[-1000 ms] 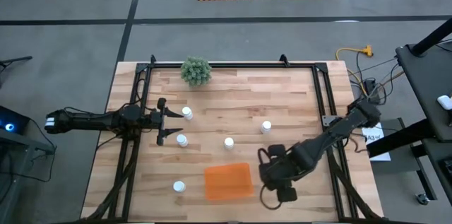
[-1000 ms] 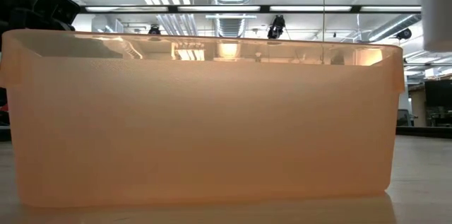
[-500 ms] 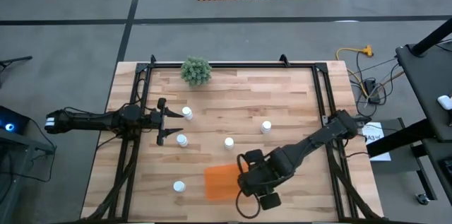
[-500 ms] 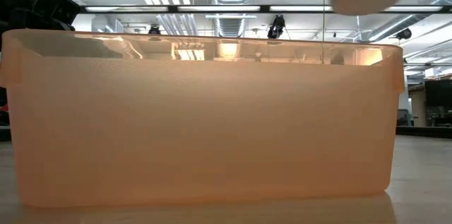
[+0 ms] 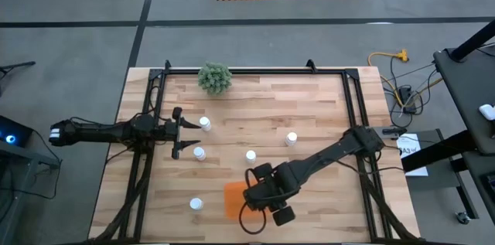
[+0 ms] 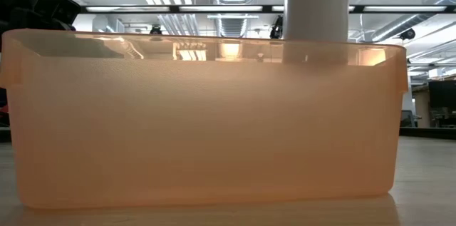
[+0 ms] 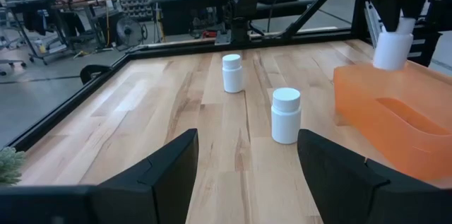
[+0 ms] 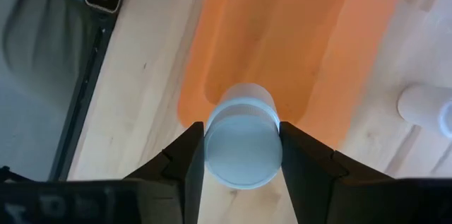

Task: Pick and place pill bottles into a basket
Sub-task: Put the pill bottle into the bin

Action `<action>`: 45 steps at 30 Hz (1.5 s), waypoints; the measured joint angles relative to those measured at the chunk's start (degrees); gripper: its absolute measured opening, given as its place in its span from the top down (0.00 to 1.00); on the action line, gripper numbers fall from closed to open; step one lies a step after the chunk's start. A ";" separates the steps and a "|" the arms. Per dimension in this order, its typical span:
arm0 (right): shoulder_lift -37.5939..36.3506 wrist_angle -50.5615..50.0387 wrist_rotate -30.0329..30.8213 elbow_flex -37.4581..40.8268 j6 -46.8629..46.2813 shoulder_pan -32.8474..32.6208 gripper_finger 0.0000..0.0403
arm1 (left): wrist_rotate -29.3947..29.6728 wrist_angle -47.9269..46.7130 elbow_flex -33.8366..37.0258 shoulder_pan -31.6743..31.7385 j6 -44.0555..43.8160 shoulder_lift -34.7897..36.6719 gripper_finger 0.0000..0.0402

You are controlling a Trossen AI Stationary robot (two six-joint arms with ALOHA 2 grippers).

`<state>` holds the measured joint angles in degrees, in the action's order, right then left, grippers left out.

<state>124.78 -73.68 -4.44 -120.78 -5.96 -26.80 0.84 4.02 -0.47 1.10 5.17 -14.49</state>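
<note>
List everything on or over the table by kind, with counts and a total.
Pill bottles: 6, five standing on the wood, one held over the basket
Orange basket: 1
Green plant: 1
Total: 8

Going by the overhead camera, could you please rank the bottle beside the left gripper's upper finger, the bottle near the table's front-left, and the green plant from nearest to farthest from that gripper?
From the left gripper:
1. The bottle by the upper finger, just beyond the fingertip.
2. The green plant, at the table's back edge.
3. The front-left bottle, left of the basket.
</note>
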 joint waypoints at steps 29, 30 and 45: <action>5.50 7.76 -3.24 4.83 2.61 -0.03 0.65 | 0.00 0.01 0.00 -0.04 0.00 -0.10 0.44; 5.50 8.18 -3.27 5.10 2.49 -0.03 0.65 | 0.00 0.00 0.00 -0.04 0.00 -0.09 0.44; 5.61 8.57 -3.27 7.28 1.86 -0.03 0.49 | 0.00 0.01 0.01 0.02 0.00 -0.10 0.44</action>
<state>130.39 -65.10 -7.70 -113.50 -4.10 -26.83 0.84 4.03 -0.46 1.13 5.17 -14.59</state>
